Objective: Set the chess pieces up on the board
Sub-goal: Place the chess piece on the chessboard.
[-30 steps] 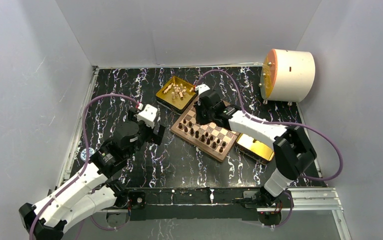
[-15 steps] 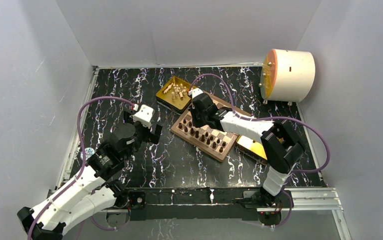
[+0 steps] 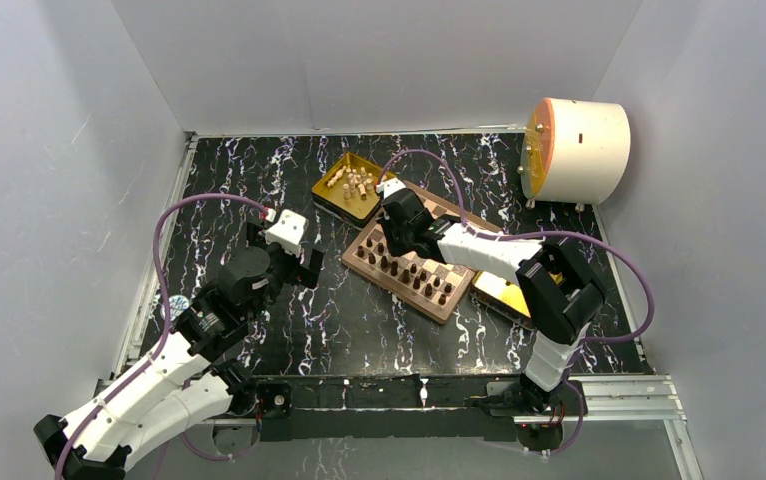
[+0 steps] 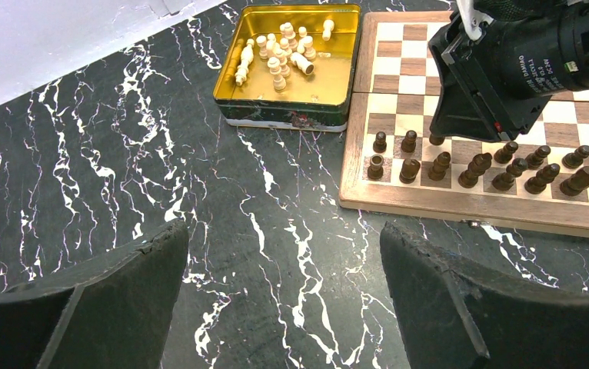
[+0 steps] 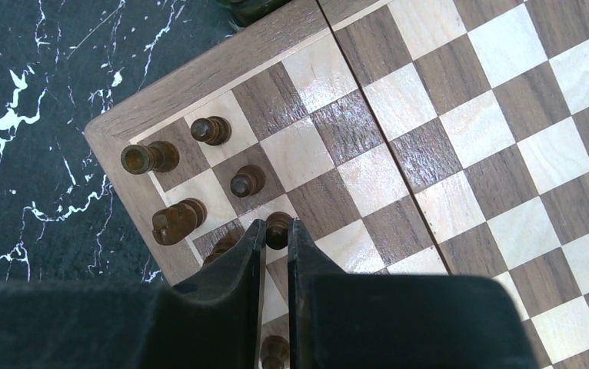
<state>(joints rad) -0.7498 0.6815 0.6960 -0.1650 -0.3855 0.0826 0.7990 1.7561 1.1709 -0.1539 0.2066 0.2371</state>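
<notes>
The board lies mid-table, with two rows of dark brown pieces along its near edge. My right gripper is low over the board's left corner. In the right wrist view its jaws are closed on a dark pawn standing on the board, with other dark pieces beside it. The cream pieces lie in a gold tray. My left gripper is open and empty over the table left of the board, fingers wide apart.
A second gold tray lies at the board's right side. A white cylinder with an orange face stands at the back right. Grey walls enclose the black marbled table. Purple cables loop over both arms.
My right gripper came down over the board's left corner and now sits on a dark pawn. My left arm barely moved.
</notes>
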